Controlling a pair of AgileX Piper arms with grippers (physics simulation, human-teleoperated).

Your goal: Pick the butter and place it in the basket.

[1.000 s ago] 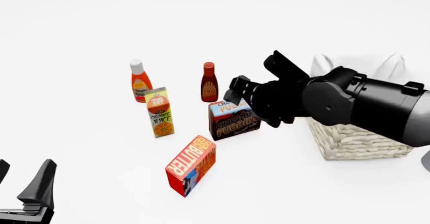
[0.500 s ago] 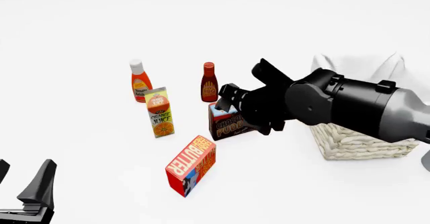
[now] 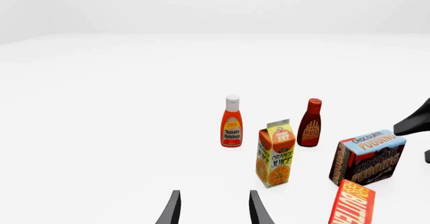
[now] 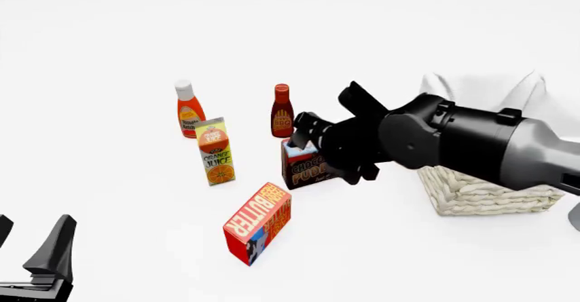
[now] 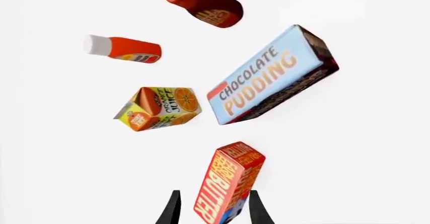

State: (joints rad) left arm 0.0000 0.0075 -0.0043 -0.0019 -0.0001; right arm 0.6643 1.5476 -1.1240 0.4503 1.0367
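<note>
Front view, left to right. Left gripper sits low at the near left corner, fingers spread, nothing between them. Ketchup bottle upright at the back; orange juice carton just nearer. Butter lies on the table in front of the chocolate pudding box, well apart from the basket. BBQ sauce bottle stands behind the pudding. Right gripper hangs over the pudding box; in the right wrist view its fingers are spread, the butter's near end showing between the tips.
</note>
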